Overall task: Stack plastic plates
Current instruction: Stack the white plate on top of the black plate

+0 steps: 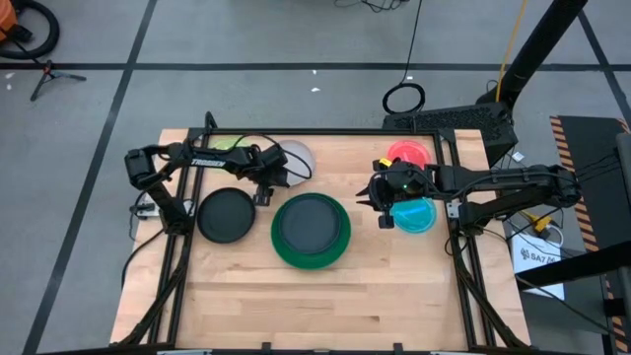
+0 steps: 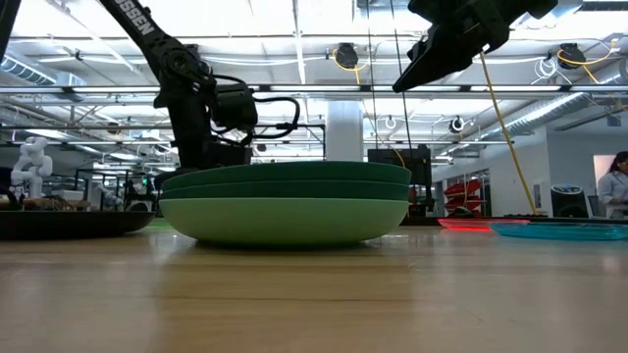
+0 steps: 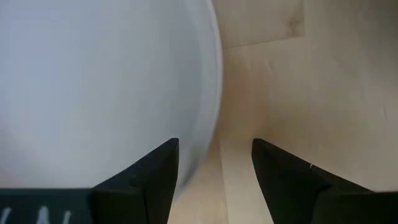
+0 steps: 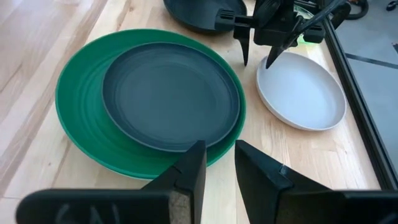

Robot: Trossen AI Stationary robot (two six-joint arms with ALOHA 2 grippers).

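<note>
A stack (image 1: 311, 232) stands mid-table: a mint plate (image 2: 285, 221) at the bottom, dark green plates (image 4: 78, 118) above it, and a dark grey plate (image 4: 171, 93) on top. The white plate (image 4: 301, 90) lies flat behind the stack. The black plate (image 1: 225, 215) lies to the stack's left. The lime plate (image 1: 227, 143) lies under the left arm. The red plate (image 1: 406, 153) and cyan plate (image 1: 414, 215) lie on the right. My left gripper (image 3: 214, 162) is open and points down, one finger over the white plate's rim (image 3: 208, 112) and one over bare wood. My right gripper (image 4: 219, 165) is open and raised to the right of the stack.
A black metal frame (image 1: 463, 266) borders the tabletop on all sides. The near half of the wooden table (image 1: 315, 306) is bare. The room beyond the table shows in the low view, with a person (image 2: 616, 186) far off at the right.
</note>
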